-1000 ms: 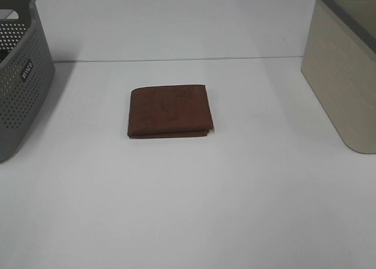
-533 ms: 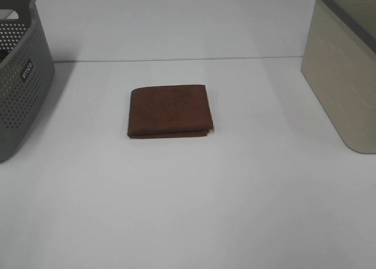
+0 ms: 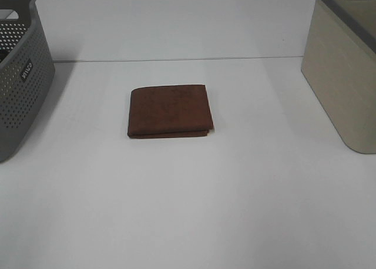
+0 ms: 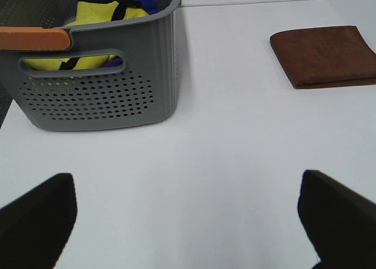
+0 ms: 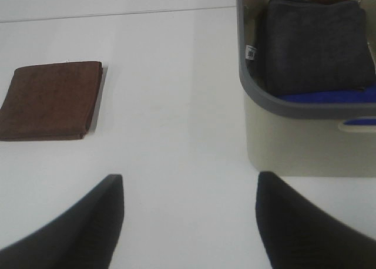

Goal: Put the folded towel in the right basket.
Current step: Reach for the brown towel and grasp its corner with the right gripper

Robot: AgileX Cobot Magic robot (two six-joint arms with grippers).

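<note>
the towel [image 3: 170, 111] lies on the table [image 3: 188, 210], between left basket [image 3: 17, 75] and right basket [image 3: 343, 69].

towel [image 3: 170, 110]: brown, folded square, flat mid-table | right basket [image 3: 343, 69]: beige, upright, well apart

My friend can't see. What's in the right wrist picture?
A folded brown towel lies flat on a white table, apart from a beige basket holding a dark grey towel over something blue. The right gripper's two dark fingers stand open and empty.
</note>
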